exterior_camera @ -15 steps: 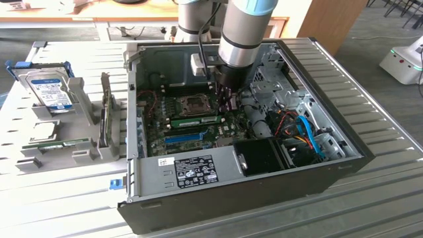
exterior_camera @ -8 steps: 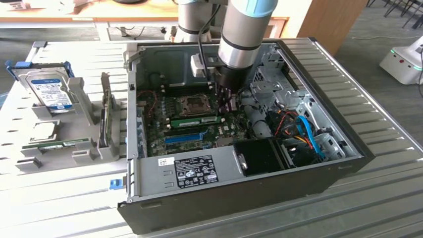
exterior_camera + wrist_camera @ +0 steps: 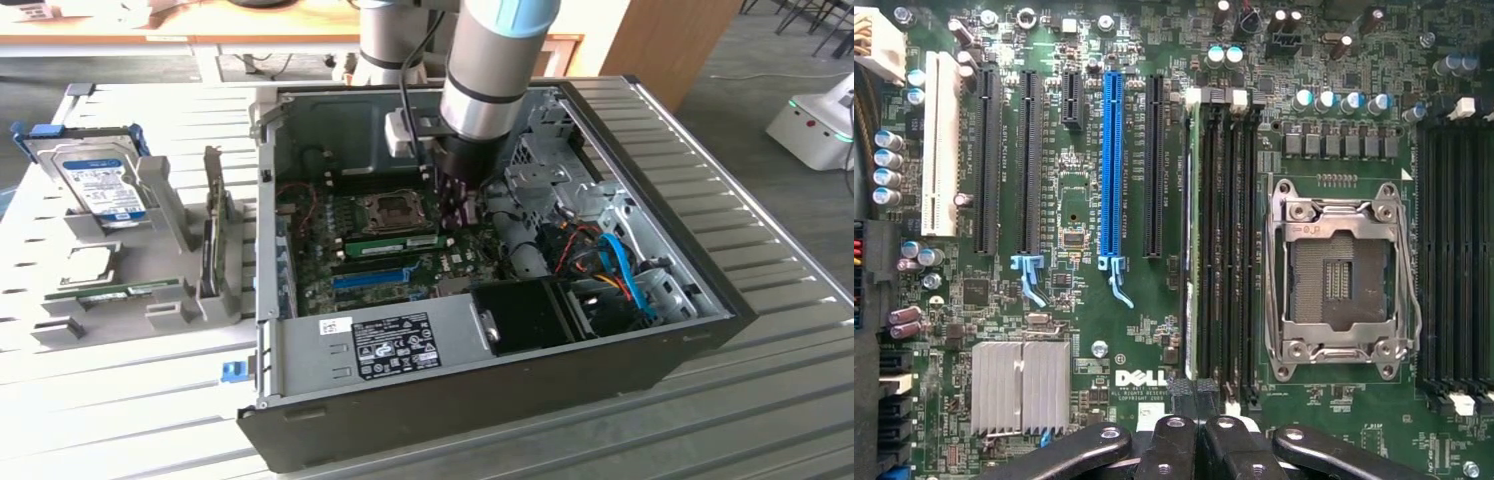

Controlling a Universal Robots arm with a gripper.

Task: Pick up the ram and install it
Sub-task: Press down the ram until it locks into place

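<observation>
The ram point(image 3: 395, 242) is a thin green stick standing on edge in a memory slot just beside the CPU socket point(image 3: 390, 210) of the motherboard in the open case. From above it is a narrow pale edge point(image 3: 1191, 240) in the outermost of the black slots. My gripper point(image 3: 458, 215) hangs low over the board, at the end of the slot row toward the exterior view's right. Its black fingers point(image 3: 1172, 445) are pressed together with nothing between them. Whether the fingertips touch the stick's end, I cannot tell.
The case walls point(image 3: 287, 345) and the drive cage point(image 3: 561, 160) box in the board. A long blue slot point(image 3: 1112, 165) runs parallel to the memory slots. Left of the case, a grey holder carries a blue-labelled hard drive point(image 3: 104, 185) and another green stick point(image 3: 127, 292).
</observation>
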